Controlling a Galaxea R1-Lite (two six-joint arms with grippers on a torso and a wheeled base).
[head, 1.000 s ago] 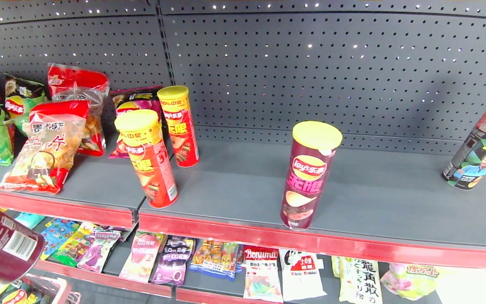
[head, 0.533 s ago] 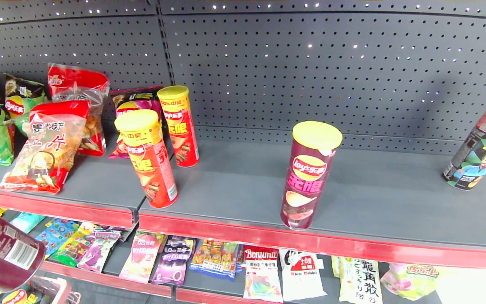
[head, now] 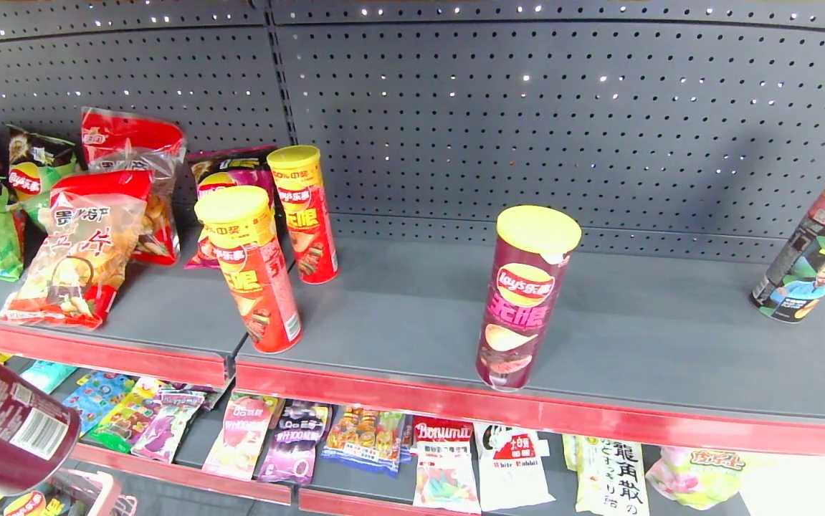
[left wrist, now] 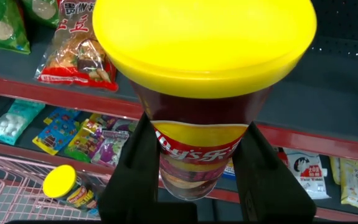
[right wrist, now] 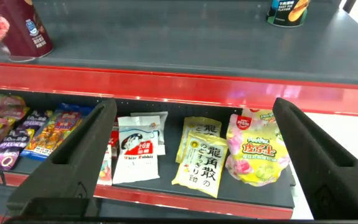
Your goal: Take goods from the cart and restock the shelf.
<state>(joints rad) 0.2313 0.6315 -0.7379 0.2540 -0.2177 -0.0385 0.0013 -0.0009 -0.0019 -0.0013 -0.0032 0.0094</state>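
Held can (head: pixel 3 423): maroon tube with a yellow lid, in the lower left corner of the head view, below the shelf's front edge and above the cart (head: pixel 89 491).
Left gripper (left wrist: pixel 198 163): jaws clamped on the held can's body just under the lid, one finger on each side.
Can axis: long axis slants in the head view, not upright; the lid end faces the left wrist camera and the base points away from it, toward the lower shelf rows.
Right gripper (right wrist: pixel 197 149): jaws wide apart, holding nothing, hanging in front of the shelf's red lip near the right part of the head view's scene.
Shelf (head: pixel 419 315): grey deck with a red front edge, across the middle of the head view.
Key relation: the shelf's bare deck lies up and to the right of the held can in the head view; the left arm is the one carrying, so it is the nearer one for the placing.
Maroon can (head: pixel 523 301): upright at centre, near the front edge; a likely match for the held can.
Red cans (head: pixel 254 279): two, upright, left of centre, well apart from the maroon can.
Next need, as a judgement: lift above the lip, turn the held can upright, set it in the gap between the red cans and the maroon can.
Risk: a tilted base could catch the red lip or topple a neighbour.
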